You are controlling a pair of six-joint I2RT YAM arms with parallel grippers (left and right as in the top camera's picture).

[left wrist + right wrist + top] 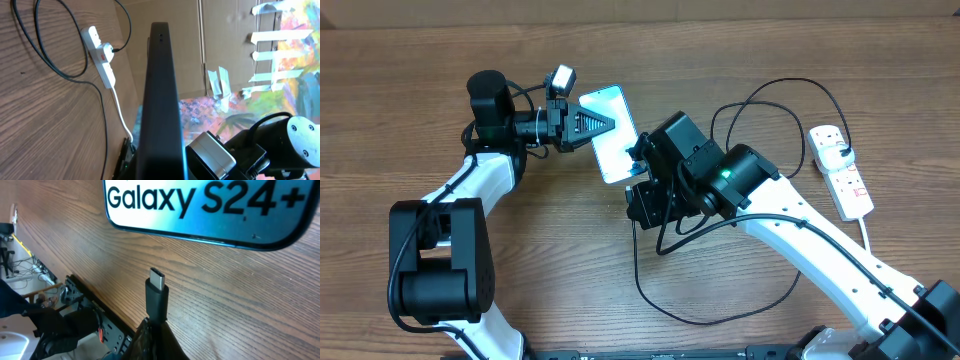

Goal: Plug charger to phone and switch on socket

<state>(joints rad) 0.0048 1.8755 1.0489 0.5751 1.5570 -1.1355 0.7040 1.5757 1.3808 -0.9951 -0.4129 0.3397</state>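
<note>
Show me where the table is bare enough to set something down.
Bare wood: the far-left corner beyond the left arm; the near stretch between that arm and the charger cable's loop; the far edge behind the phone. Crowded: the centre, where the right arm meets the phone, and the right side, with cable loops and the socket.

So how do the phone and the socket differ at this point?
The phone is held in the left gripper's fingers; the socket lies on the table with no gripper at it. The phone shows a light blue screen; the socket is white with red switch marks. The socket already carries the white adapter; the phone has nothing plugged in, the charger plug in the right gripper just short of it. Both are slim rectangles.
</note>
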